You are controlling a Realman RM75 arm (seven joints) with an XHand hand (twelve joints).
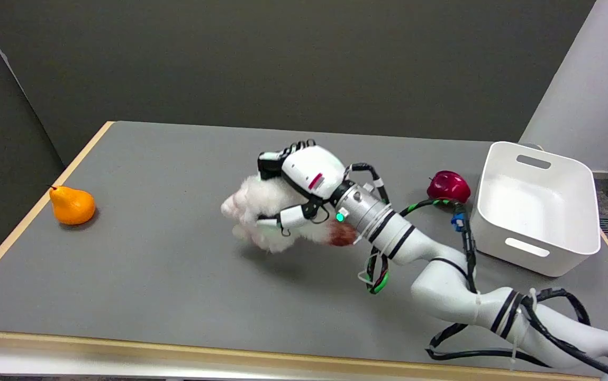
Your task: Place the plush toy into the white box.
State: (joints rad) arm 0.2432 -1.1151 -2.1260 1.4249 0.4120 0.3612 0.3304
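- The right arm enters at the lower right, trailing loose black cables low over the table — a sweep toward the box could drag them across the surface or snag them.
- The right hand sits on top of the plush toy, fingers curled round it from above and one finger across its front; it holds the toy. Whether the toy rests on the table or is just clear of it, I cannot tell.
- The fur is soft and the hold looks shallow — the toy could sag or slip out during the carry.
- The red apple lies just beside the white box, between hand and box; a low pass could knock it.
- The box stands well to the right, open side up; clipping its near wall could shove it.
- The orange pear, far left, is out of the way.
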